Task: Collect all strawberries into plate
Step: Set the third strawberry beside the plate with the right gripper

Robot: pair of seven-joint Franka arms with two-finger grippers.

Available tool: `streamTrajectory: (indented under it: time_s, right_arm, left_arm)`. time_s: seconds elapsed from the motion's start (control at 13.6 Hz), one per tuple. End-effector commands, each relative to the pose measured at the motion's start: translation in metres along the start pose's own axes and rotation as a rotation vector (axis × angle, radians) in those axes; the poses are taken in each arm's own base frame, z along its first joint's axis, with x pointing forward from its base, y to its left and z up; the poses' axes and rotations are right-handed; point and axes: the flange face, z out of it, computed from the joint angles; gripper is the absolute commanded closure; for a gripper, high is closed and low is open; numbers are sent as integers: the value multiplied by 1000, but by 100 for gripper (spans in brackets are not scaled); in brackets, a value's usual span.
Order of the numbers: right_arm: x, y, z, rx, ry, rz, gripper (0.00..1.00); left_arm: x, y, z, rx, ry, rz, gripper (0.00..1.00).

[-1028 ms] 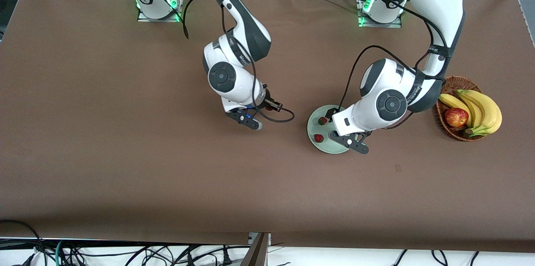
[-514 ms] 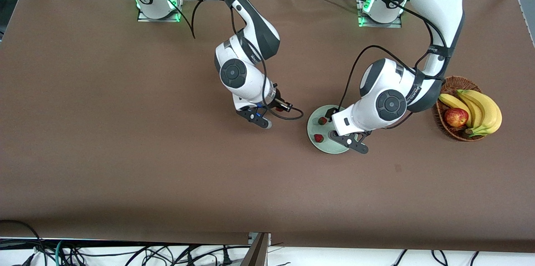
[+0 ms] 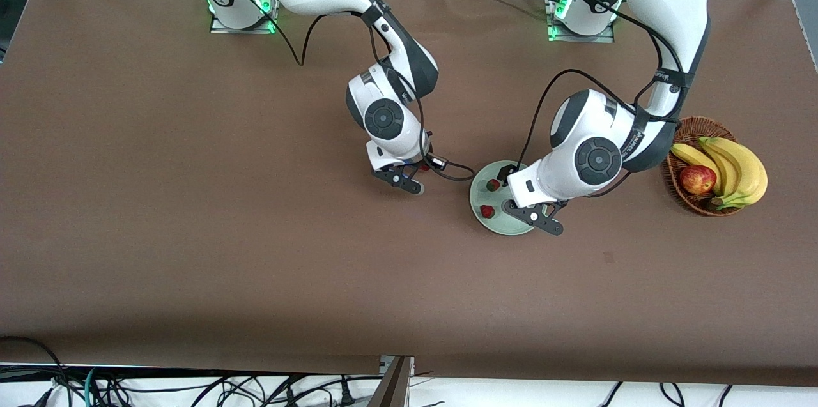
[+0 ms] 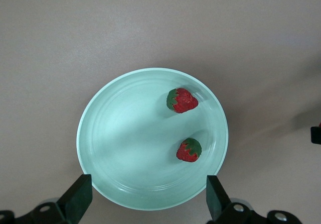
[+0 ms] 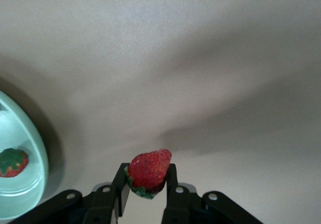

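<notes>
Over the brown table (image 3: 192,202): two arms, plate (image 3: 489,223) holding two strawberries (image 4: 182,100).
"FRANKA" lettering, seemingly, on left arm. Left gripper (image 4: 145,201) above plate, jaws spread, empty. Right gripper (image 5: 146,189) beside plate, over table, clamped on third strawberry (image 5: 149,170).

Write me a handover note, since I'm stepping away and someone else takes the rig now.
Right gripper: shut on the third strawberry, in the air over bare table beside the plate.
Left gripper: open, empty, over the plate.
Done: two strawberries lie in the plate.
Left: carry the held berry over the plate and release it.
</notes>
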Motion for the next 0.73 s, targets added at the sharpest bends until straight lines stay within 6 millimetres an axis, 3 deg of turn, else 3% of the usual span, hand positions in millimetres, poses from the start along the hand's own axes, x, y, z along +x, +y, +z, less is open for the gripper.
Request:
streamTrajectory:
  time_s: [0.0, 0.15, 0.29, 0.44, 0.51, 0.66]
  right_arm:
    - [-2, 0, 11, -10, 30, -2, 48]
    - [2, 0, 3, -5, 33, 35, 2]
    - [9, -1, -19, 6, 41, 82, 1]
    - [35, 12, -47, -46, 53, 100, 1]
    - [42, 12, -76, -55, 58, 82, 1]
    - [72, 34, -108, -120, 66, -33, 1]
  left_arm:
    - [-4, 0, -5, 13, 4, 24, 0]
    - [-4, 0, -5, 13, 4, 24, 0]
    - [-4, 0, -5, 13, 4, 24, 0]
    - [-4, 2, -6, 10, 6, 23, 0]
    - [-2, 11, -9, 9, 12, 15, 0]
    - [3, 52, -11, 14, 30, -72, 0]
